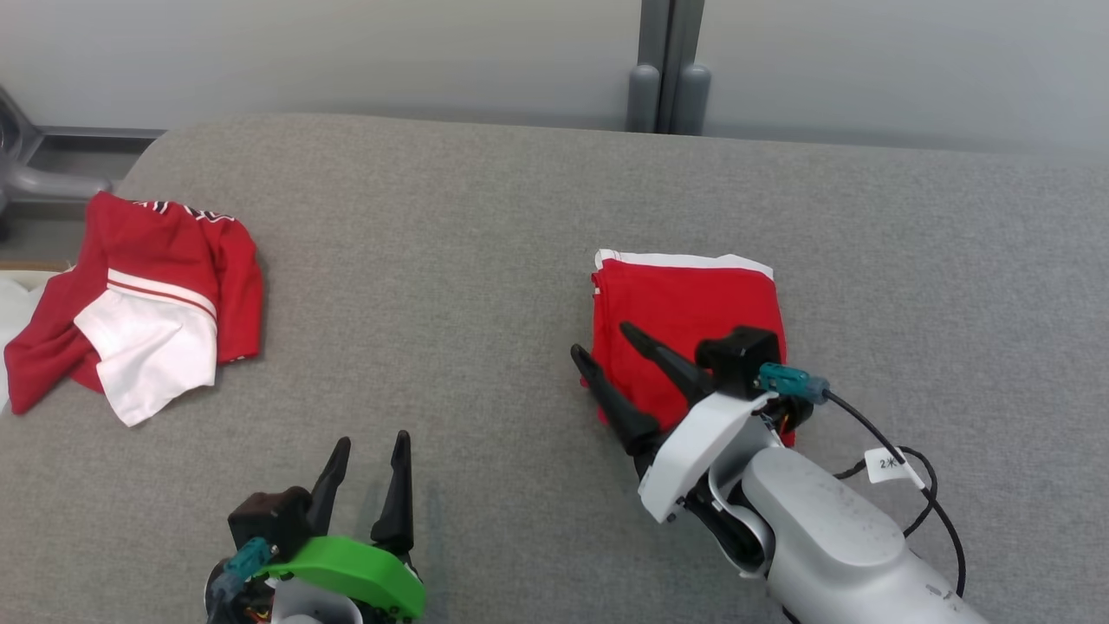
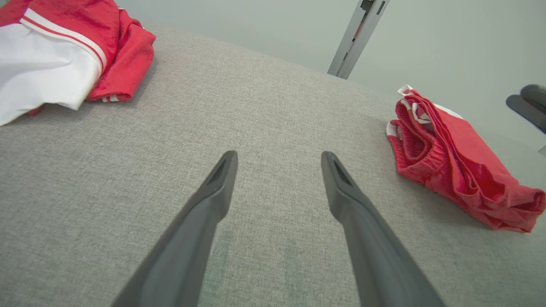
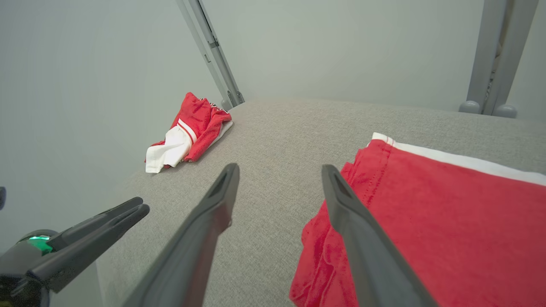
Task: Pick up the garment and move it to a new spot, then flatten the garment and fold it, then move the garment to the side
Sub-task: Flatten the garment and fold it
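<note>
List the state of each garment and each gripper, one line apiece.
folded garment: folded flat, lying free on the grey surface.
crumpled garment: bunched up, unfolded, at the surface's left end.
left gripper: open, empty.
right gripper: open, empty, one finger over the folded garment's edge.

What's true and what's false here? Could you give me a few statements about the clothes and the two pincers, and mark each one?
1. The folded red garment lies on the grey surface. True.
2. The right pincer is clamped shut on that garment. False: its fingers stand apart at the garment's near left corner and grip nothing.
3. The left pincer is open and holds nothing. True.
4. The crumpled red and white garment touches the folded one. False: it lies well apart, at the surface's far left edge.
</note>
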You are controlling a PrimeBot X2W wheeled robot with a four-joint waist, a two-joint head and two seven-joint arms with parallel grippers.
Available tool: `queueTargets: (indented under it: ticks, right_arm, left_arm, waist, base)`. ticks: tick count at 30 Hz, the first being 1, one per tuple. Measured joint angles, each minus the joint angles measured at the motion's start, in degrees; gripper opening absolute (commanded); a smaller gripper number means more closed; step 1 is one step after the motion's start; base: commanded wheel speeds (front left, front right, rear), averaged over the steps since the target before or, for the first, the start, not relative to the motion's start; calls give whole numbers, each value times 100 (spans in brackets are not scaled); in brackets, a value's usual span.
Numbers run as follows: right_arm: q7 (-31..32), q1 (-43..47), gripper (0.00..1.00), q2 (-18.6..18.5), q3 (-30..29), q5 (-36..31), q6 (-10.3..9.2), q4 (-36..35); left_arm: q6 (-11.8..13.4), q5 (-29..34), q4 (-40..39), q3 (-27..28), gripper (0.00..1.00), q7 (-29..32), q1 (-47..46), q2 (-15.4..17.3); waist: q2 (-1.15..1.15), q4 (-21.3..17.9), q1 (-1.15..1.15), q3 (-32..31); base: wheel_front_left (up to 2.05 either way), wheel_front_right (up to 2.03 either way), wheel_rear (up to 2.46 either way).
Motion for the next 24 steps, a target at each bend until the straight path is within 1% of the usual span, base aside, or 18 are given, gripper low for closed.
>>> queueTargets:
  ticks: [2, 4, 5, 6, 11, 15, 18, 21, 24]
  right_arm:
    - [1, 74, 100, -3, 47, -4, 0, -20]
    - [1, 158, 100, 2, -154, -113, 0, -22]
    - [1, 185, 100, -4, -347, -220, 0, -29]
    - [0, 253, 100, -7, -749, -446, 0, -55]
    - [0, 642, 100, -13, -1973, -1381, 0, -165]
    - [0, 1019, 100, -18, -2780, -2074, 0, -286]
    - [0, 1279, 100, -16, -3170, -2358, 0, -359]
    - [0, 1529, 100, -16, -3437, -2450, 0, -401]
    - [0, 1801, 100, -18, -3607, -2474, 0, -398]
  left_arm:
    - [0, 69, 1, 74, 100, 0, 7, -2]
    - [0, 172, -5, 175, 100, 0, 29, -1]
    - [0, 289, -29, 246, 100, 0, 56, -2]
    - [0, 469, -63, 347, 100, 0, 88, 3]
    - [0, 992, -252, 603, 100, -1, 147, 0]
    - [0, 1397, -460, 711, 100, -1, 204, 0]
    - [0, 1644, -516, 772, 100, -1, 294, -1]
    - [0, 1902, -675, 771, 100, -1, 381, 2]
    - [-1, 2020, -777, 761, 100, 0, 530, -3]
  waist:
    - [0, -23, 0, -17]
    - [0, -86, 0, -29]
    - [0, -127, 0, -36]
    - [0, -211, 0, -51]
    - [0, -460, 0, -96]
    - [0, -634, 0, -128]
    - [0, -739, 0, -139]
    - [0, -819, 0, -151]
    - [0, -870, 0, -173]
  base:
    - [0, 0, 0]
    - [0, 0, 0]
    - [0, 0, 0]
    - [0, 0, 0]
    - [0, 0, 0]
    - [0, 0, 0]
    - [0, 0, 0]
    - [0, 0, 0]
    - [0, 0, 0]
